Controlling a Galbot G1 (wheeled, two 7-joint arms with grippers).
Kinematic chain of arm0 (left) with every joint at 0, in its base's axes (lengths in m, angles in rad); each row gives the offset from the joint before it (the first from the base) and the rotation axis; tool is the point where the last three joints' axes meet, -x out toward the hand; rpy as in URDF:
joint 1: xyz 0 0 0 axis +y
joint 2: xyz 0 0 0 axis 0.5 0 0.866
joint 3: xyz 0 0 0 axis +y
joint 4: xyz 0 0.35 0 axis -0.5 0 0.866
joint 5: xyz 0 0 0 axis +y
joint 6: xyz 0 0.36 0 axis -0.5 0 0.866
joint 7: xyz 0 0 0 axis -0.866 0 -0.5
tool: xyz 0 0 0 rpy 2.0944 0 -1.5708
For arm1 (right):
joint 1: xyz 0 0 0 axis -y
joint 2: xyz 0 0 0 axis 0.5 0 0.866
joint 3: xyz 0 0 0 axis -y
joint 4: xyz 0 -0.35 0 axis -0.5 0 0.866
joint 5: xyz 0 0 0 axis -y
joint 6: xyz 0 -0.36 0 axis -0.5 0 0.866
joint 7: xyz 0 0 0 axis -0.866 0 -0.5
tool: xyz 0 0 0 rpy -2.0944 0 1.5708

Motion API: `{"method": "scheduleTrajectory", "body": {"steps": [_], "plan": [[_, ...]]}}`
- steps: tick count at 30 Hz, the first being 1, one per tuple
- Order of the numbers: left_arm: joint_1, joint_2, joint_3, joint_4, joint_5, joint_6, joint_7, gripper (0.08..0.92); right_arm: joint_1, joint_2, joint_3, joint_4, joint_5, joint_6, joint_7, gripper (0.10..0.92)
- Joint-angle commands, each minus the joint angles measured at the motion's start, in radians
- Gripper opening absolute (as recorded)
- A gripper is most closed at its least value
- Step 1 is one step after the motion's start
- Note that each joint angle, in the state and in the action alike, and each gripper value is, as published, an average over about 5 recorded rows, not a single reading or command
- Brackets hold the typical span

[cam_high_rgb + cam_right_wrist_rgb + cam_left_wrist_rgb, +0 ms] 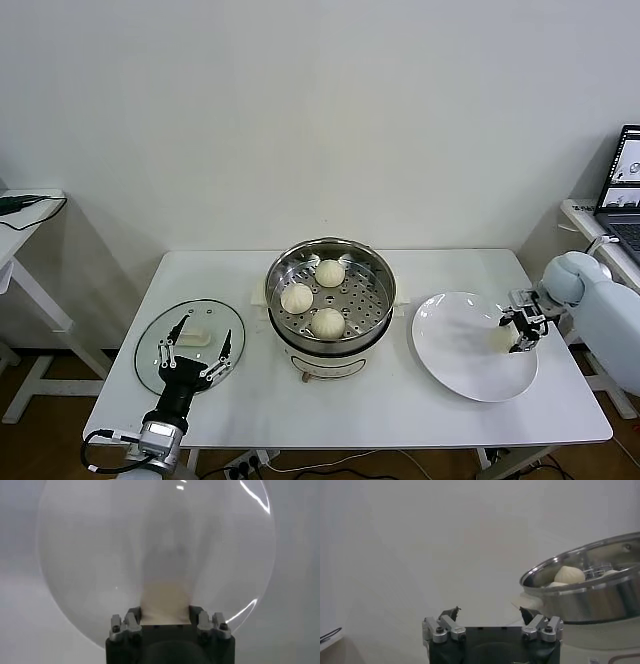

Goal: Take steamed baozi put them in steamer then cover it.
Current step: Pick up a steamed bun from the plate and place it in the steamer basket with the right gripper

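Observation:
The steamer (330,352) stands mid-table with three steamed baozi (328,322) on its perforated tray. A fourth baozi (502,338) is at the right side of the white plate (462,360), and my right gripper (518,331) is shut on it. In the right wrist view that baozi (165,600) fills the gap between the fingers of the right gripper (165,611), with the plate (100,555) behind it. My left gripper (196,346) hangs open over the glass lid (160,338) at the left. The left wrist view shows the left gripper (489,611) empty, with the steamer (592,602) beyond it.
The lid's white handle (195,337) lies well below the left fingers. A side table (25,215) stands at far left, and a laptop (625,190) on a desk at far right. The table's front edge (350,440) runs close below the plate.

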Motion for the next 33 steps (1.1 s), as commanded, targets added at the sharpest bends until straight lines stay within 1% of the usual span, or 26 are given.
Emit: {"method": "scheduleTrajectory", "body": {"steps": [1,5,9,14,18,22,25,29,33], "plan": [[-0.002,0.0,0.004,-0.002,0.0,0.001,-0.001,0.823,0.192,-0.136,-0.243,0.156,0.258,-0.103,-0.02,0.652],[-0.004,0.0,0.009,-0.003,0.001,0.002,0.0,0.823,0.422,-0.235,-0.469,0.299,0.447,-0.207,-0.033,0.653],[-0.004,0.006,0.006,-0.005,-0.001,0.002,0.0,0.823,0.681,-0.287,-0.721,0.441,0.619,-0.319,-0.036,0.653],[-0.004,0.015,0.001,-0.006,-0.005,-0.002,0.003,0.823,0.996,-0.283,-1.012,0.589,0.767,-0.406,-0.026,0.655],[-0.007,0.022,-0.002,-0.004,-0.009,-0.005,0.003,0.823,1.143,-0.232,-1.132,0.668,0.867,-0.456,-0.004,0.666],[-0.011,0.033,-0.005,-0.007,-0.021,-0.005,0.004,0.823,1.25,-0.137,-1.213,0.697,0.964,-0.502,0.028,0.67],[-0.015,0.037,-0.011,-0.011,-0.029,-0.003,0.005,0.823,1.271,-0.06,-1.236,0.693,1.033,-0.534,0.056,0.67],[-0.019,0.039,-0.019,-0.012,-0.038,-0.001,0.006,0.823,1.248,0.041,-1.229,0.665,1.088,-0.563,0.09,0.67],[-0.024,0.041,-0.026,-0.009,-0.044,0.001,0.006,0.823,1.188,0.15,-1.193,0.606,1.106,-0.579,0.111,0.67]]}}
